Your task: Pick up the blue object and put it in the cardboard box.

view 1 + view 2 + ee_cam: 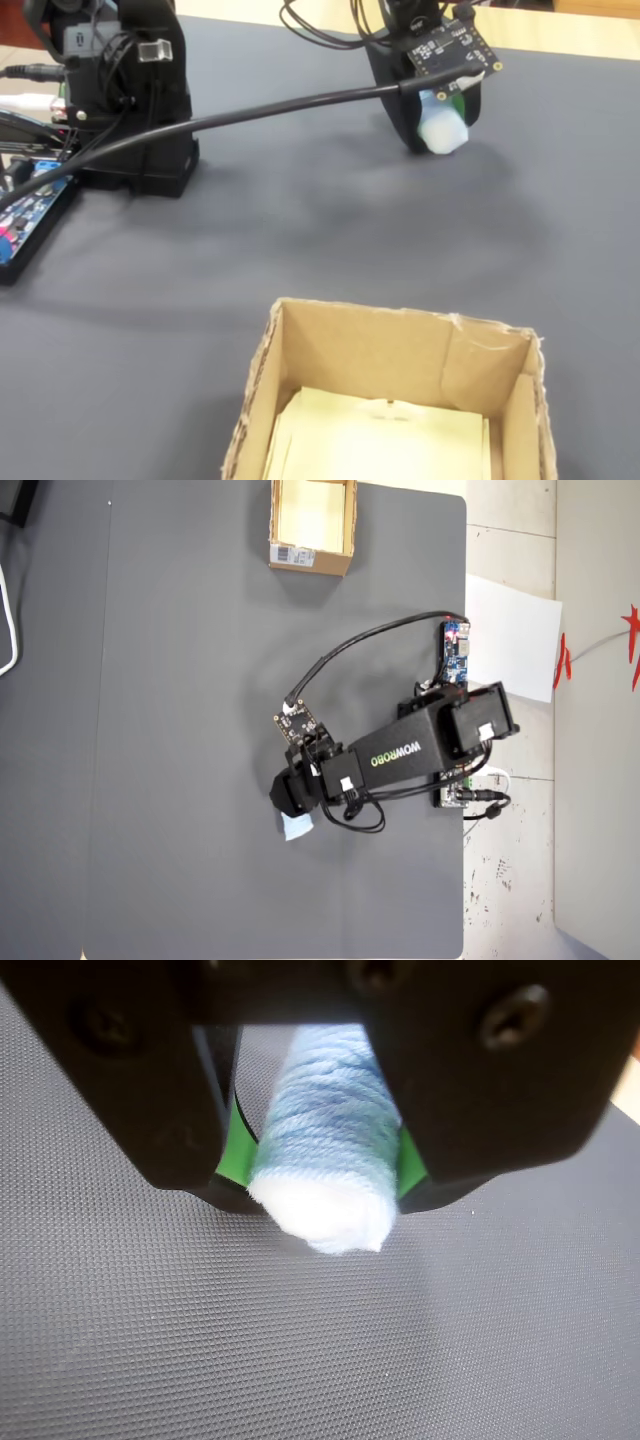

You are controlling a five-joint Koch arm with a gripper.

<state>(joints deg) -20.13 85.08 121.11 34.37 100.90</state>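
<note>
The gripper (325, 1185) is clenched on the blue object (325, 1140), its 2 green-padded jaws pressing either side of the pale yarn-wrapped roll, whose white end pokes out toward 6 o'clock in the wrist view; in the overhead view the blue object (296, 827) sits at the arm's tip over the grey mat (180, 730); the cardboard box (311, 555) lies well apart, toward 12 o'clock.

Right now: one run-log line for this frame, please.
phase: grasp | gripper: shut on blue object, low over gray mat | cardboard box: far side of mat, open, blue object not inside
</note>
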